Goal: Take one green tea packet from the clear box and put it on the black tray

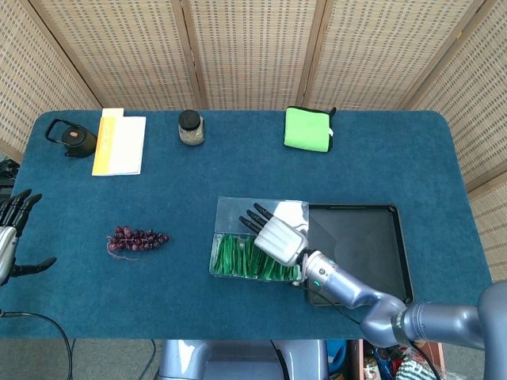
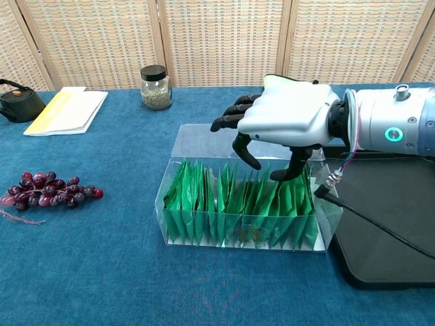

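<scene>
The clear box (image 1: 239, 207) (image 2: 202, 142) sits at the table's front middle, holding a row of upright green tea packets (image 1: 240, 258) (image 2: 224, 204). The black tray (image 1: 366, 237) (image 2: 397, 224) lies right beside it, with nothing on it. My right hand (image 1: 278, 236) (image 2: 290, 118) hovers palm down over the right half of the box, fingers spread and curved downward. Its thumb tip reaches the tops of the packets; nothing is pinched. My left hand (image 1: 13, 231) hangs off the table's left edge with its fingers apart, holding nothing.
A bunch of purple grapes (image 1: 136, 238) (image 2: 47, 190) lies left of the box. At the back are a black teapot (image 1: 73, 138) (image 2: 17, 102), a yellow-and-white booklet (image 1: 119, 145), a lidded jar (image 1: 190, 127) (image 2: 155, 87) and a green cloth (image 1: 308, 129).
</scene>
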`<state>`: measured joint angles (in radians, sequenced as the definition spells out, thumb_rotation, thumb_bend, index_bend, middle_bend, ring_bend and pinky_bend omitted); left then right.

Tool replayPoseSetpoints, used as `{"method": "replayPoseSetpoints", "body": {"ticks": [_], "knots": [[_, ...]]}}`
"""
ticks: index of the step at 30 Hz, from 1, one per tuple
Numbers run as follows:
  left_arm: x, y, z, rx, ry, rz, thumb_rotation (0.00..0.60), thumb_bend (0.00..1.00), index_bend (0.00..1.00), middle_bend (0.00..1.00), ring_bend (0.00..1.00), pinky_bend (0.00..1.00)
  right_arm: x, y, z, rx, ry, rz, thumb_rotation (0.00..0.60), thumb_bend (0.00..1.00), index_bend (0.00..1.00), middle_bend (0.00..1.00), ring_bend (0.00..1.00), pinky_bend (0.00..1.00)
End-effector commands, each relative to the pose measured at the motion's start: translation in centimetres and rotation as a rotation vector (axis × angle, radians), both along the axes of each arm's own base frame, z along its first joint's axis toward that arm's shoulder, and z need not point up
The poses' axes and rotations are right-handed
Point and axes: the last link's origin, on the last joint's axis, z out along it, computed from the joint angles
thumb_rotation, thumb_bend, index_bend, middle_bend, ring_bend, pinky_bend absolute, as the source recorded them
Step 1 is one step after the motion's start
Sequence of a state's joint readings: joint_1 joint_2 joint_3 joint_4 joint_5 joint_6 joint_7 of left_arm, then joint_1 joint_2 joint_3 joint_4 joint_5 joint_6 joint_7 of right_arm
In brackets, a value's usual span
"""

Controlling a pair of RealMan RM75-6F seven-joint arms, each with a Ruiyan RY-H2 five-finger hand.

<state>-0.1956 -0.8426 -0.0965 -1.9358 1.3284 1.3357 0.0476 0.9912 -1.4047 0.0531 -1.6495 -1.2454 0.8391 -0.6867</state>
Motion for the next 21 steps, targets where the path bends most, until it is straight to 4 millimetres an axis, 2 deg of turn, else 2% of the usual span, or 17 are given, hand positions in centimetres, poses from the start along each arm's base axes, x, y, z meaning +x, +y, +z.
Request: {"method": "replayPoseSetpoints", "body": {"ticks": [1, 21], "knots": [[0.00, 0.01, 0.01, 0.000, -0.001, 0.000, 0.600, 0.06, 0.00, 0.00, 0.00, 0.00, 0.00, -0.05, -0.12, -0.001, 0.004, -0.002, 0.600, 0.49, 0.55, 0.13, 0.00, 0.05], [-0.01, 0.03, 0.13, 0.002, -0.004, 0.000, 0.600, 0.06, 0.00, 0.00, 0.00, 0.00, -0.42, -0.33, -0.50, -0.009, 0.023, -0.019, 0.600, 0.54, 0.57, 0.13, 0.00, 0.06]]}}
